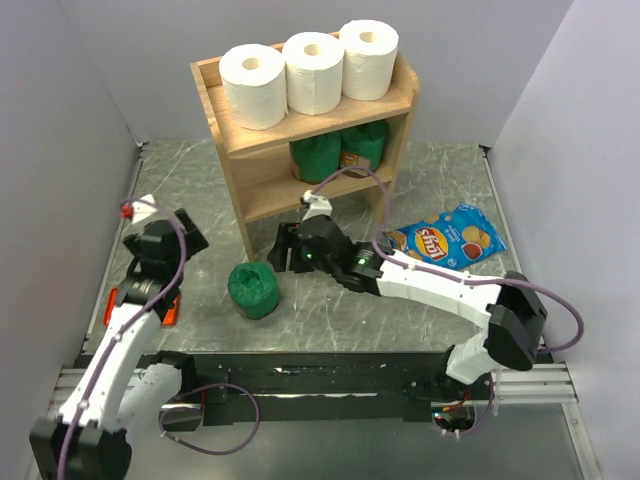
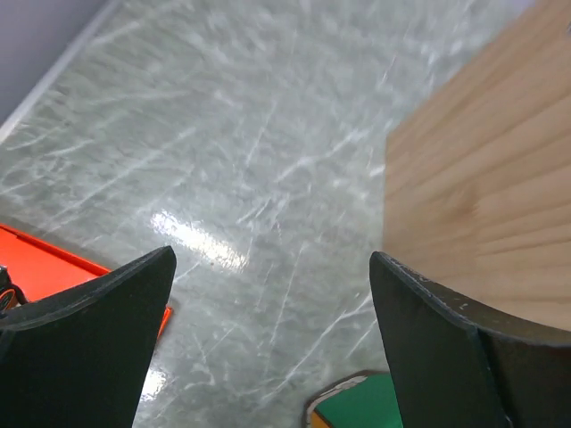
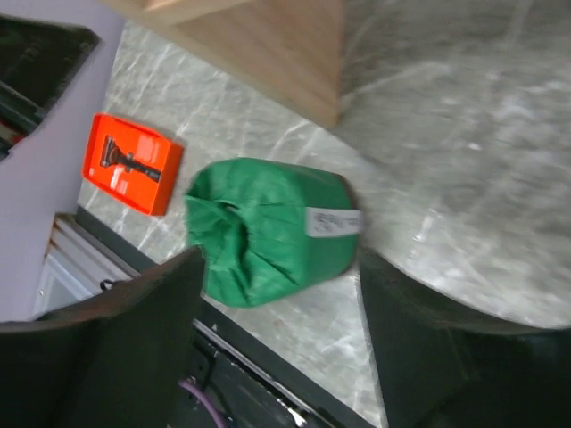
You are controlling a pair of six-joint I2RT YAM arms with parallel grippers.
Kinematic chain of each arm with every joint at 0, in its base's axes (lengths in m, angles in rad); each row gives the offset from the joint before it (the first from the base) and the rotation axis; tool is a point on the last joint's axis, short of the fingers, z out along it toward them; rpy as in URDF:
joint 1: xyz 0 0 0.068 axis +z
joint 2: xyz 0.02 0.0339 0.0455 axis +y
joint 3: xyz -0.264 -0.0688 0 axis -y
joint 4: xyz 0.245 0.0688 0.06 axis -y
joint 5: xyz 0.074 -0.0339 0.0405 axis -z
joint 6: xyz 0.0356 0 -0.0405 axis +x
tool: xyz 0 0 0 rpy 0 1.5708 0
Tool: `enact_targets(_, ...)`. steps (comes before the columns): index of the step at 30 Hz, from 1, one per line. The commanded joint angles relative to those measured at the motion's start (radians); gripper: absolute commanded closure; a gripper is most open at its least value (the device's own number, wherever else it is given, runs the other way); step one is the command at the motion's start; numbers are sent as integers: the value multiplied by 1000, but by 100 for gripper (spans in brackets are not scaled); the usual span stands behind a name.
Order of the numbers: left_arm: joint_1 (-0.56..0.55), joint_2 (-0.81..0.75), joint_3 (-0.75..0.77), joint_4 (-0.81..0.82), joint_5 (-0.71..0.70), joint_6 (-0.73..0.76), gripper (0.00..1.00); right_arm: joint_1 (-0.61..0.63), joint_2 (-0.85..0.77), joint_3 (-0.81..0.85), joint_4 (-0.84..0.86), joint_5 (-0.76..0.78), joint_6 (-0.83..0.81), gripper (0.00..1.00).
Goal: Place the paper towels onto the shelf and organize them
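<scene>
Three white paper towels (image 1: 252, 85) (image 1: 314, 72) (image 1: 368, 58) stand upright in a row on the top tier of the light wooden shelf (image 1: 232, 185). My right gripper (image 1: 283, 250) is open and empty, low in front of the shelf's left post, just right of a green package (image 1: 253, 289). In the right wrist view the gripper (image 3: 277, 303) is open, with the green package (image 3: 268, 227) lying ahead of it and the shelf (image 3: 259, 45) above. My left gripper (image 1: 190, 235) is open and empty left of the shelf. In the left wrist view the gripper (image 2: 272, 294) is above bare table beside the shelf's side (image 2: 482, 196).
Two green packages (image 1: 318, 155) (image 1: 365, 145) sit on the lower tier. A blue chips bag (image 1: 445, 238) lies right of the shelf. An orange box (image 3: 132, 163) lies at the left by the left arm (image 1: 112, 305). Grey walls close in left and right.
</scene>
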Motion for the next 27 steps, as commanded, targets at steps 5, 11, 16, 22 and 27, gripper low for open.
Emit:
enact_targets(5, 55, -116, 7, -38, -17, -96, 4, 64, 95, 111, 156, -56, -109, 65)
enact_targets(11, 57, -140, -27, -36, 21, -134, 4, 101, 214, 224, 149, -70, -207, 79)
enact_targets(16, 57, -139, -25, -53, -9, -143, 4, 112, 283, 308, 97, -52, -244, 85)
enact_targets(22, 57, -143, -31, -53, -14, -145, 4, 138, 348, 333, -20, 14, -276, 90)
enact_targets(27, 57, -147, -33, -52, -19, -143, 4, 142, 383, 315, -87, 73, -282, 91)
